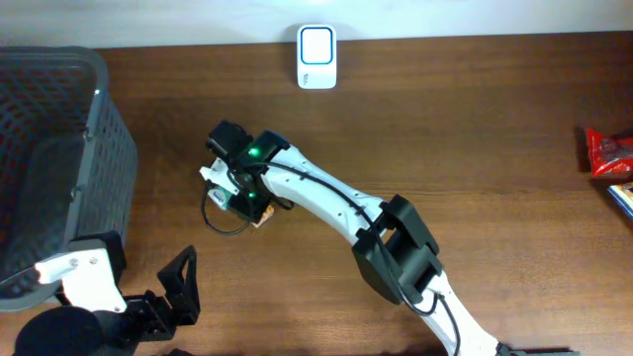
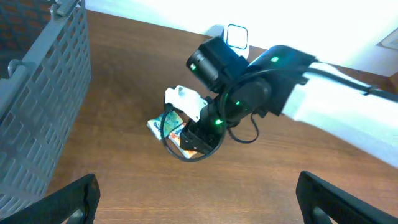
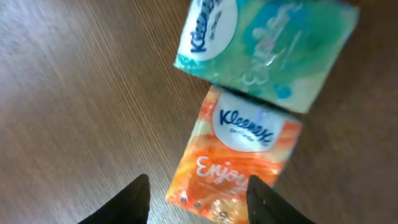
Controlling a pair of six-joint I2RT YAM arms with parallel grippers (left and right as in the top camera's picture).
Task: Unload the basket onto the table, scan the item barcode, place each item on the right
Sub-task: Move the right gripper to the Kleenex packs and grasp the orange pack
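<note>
Far left: grey slatted basket (image 1: pixel 99 138) on the brown wood table (image 1: pixel 475 129), no writing showing. Just below it, left gripper (image 2: pixel 198 179), spread wide with nothing between the black fingers, hanging over bare wood.

Right of that, toward the middle of the table: right gripper (image 3: pixel 198 183) at the end of the white arm (image 1: pixel 326 193), pointing down over two pocket tissue packs. Lying flat, these, touching end to end, mostly hidden under the gripper from overhead.

In the right wrist view:
- teal pack (image 3: pixel 261 50), farther from the fingers. Reads "Kleenex" in blue script on a white oval. Smaller line beneath too blurred to read, likewise the pale swirled lettering across the wrapper.
- orange pack (image 3: pixel 242 149), nearer. Reads "Kleenex" in the same blue script on a white oval, small print under it illegible, then "Enjoy" in white letters lower down.

Jaws parted, straddling the near end of the orange pack. Left-hand finger clear of its edge with wood between. Not closed on it.

At the table's far edge, right of the packs: white scanner (image 1: pixel 316 56) with a blue-rimmed window, well apart from them. Far right edge: red packet (image 1: pixel 608 153), print too small to read.
</note>
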